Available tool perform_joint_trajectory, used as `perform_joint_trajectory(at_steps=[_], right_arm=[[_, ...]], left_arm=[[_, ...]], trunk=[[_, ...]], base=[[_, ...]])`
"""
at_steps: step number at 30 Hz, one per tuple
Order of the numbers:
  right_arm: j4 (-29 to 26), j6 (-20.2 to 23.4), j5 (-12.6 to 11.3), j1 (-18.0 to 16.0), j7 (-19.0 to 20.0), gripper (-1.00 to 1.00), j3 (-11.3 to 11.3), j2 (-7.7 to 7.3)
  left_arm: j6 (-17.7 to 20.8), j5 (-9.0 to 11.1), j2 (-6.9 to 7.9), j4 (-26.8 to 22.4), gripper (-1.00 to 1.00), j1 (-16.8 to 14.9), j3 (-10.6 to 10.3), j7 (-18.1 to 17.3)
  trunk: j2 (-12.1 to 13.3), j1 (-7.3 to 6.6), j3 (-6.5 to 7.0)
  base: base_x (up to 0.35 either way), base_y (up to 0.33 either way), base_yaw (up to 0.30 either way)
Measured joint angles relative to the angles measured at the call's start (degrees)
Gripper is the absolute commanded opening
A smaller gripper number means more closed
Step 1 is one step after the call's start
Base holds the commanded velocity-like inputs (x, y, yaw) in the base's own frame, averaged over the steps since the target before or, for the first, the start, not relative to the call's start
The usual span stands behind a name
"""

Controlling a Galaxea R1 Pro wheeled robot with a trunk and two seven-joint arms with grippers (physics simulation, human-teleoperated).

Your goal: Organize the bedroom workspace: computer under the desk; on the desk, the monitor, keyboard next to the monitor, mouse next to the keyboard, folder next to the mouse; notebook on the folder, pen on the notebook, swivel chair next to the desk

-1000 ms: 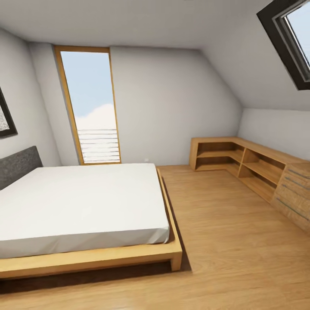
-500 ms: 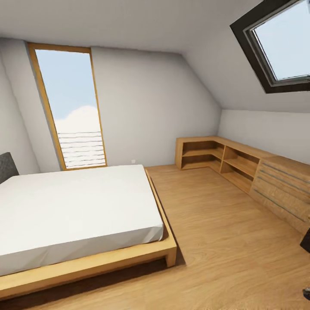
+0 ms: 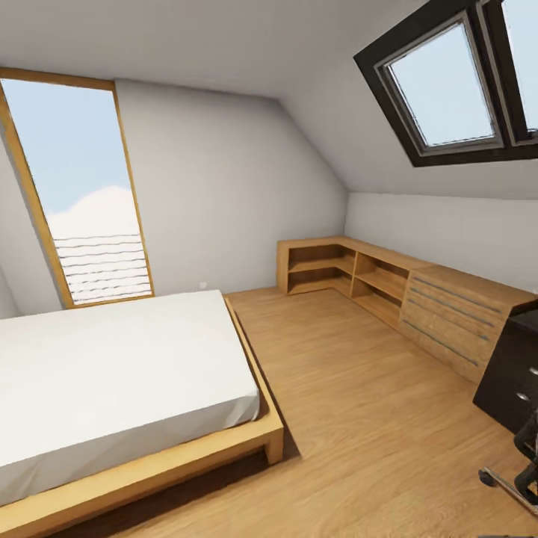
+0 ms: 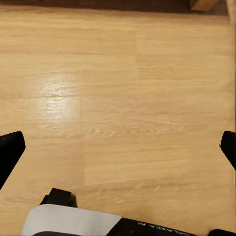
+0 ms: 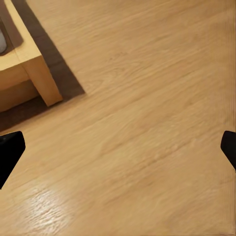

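The black drawer end of the desk (image 3: 512, 373), with round silver knobs, shows at the head view's right edge. Below it, at the bottom right corner, are a chrome leg and castor of the swivel chair (image 3: 506, 480). My left gripper (image 4: 118, 147) hangs open over bare wooden floor, its black fingertips (image 4: 10, 152) far apart. My right gripper (image 5: 118, 147) is open too, over the floor near a wooden bed leg (image 5: 42, 78). Neither holds anything. The computer, monitor, keyboard, mouse, folder, notebook and pen are out of view.
A low bed (image 3: 112, 373) with a white mattress on a wooden frame takes the left half. A light wooden shelf and drawer unit (image 3: 396, 288) runs along the far right wall under a skylight (image 3: 448, 90). Wooden floor (image 3: 359, 418) stretches between bed and shelves.
The camera has swung to the right: bed, tall window and shelves slid left in the picture, and the black desk drawers and chair base came in at the right edge.
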Motion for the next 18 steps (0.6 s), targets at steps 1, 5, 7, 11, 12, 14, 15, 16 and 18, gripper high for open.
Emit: perform_joint_trajectory(at_steps=[1,5,7,11,12,14,15,16,18], right_arm=[[0.0,0.0,0.0,0.0,0.02,1.0,0.0,0.0],[0.0,0.01,0.01,0.0,0.02,1.0,0.0,0.0],[0.0,0.02,0.01,0.0,0.02,1.0,-0.01,0.0],[0.0,0.02,0.02,0.0,0.03,1.0,-0.01,0.0],[0.0,0.02,0.01,0.0,0.01,1.0,-0.01,0.0],[0.0,0.02,0.01,0.0,0.02,1.0,0.0,0.0],[0.0,0.02,0.01,0.0,0.04,1.0,0.0,0.0],[0.0,0.01,0.01,0.0,0.04,1.0,0.0,0.0],[0.0,0.01,0.02,0.0,0.03,1.0,0.02,0.0]], left_arm=[[0.01,0.0,0.01,0.37,1.0,0.0,-0.06,0.0],[-0.03,-0.13,0.06,2.58,1.0,0.0,-0.17,0.0],[-0.05,-0.15,0.07,2.91,1.0,0.0,-0.18,-0.01],[-0.05,-0.15,0.07,3.01,1.0,0.0,-0.19,-0.03],[-0.05,-0.16,0.07,3.02,1.0,0.0,-0.19,-0.02],[-0.05,-0.16,0.07,3.02,1.0,0.0,-0.19,-0.02],[-0.05,-0.16,0.07,3.03,1.0,0.0,-0.19,-0.01],[-0.05,-0.16,0.07,3.03,1.0,0.0,-0.19,-0.01],[-0.05,-0.16,0.07,3.03,1.0,0.0,-0.19,-0.01]], trunk=[[0.0,0.0,0.04],[0.0,0.0,0.21],[0.0,-0.02,0.29],[0.0,-0.02,0.45],[0.0,-0.03,0.49],[0.0,-0.03,0.57],[0.0,-0.03,0.6],[0.0,-0.03,0.64],[0.0,-0.03,0.71]], base=[[0.0,0.0,-0.27],[0.047,0.084,-0.271],[0.145,0.229,-0.271],[0.197,0.242,-0.273],[0.236,0.222,-0.274],[0.256,0.204,-0.275],[0.268,0.191,-0.275],[0.274,0.185,-0.276],[0.276,0.134,-0.279]])
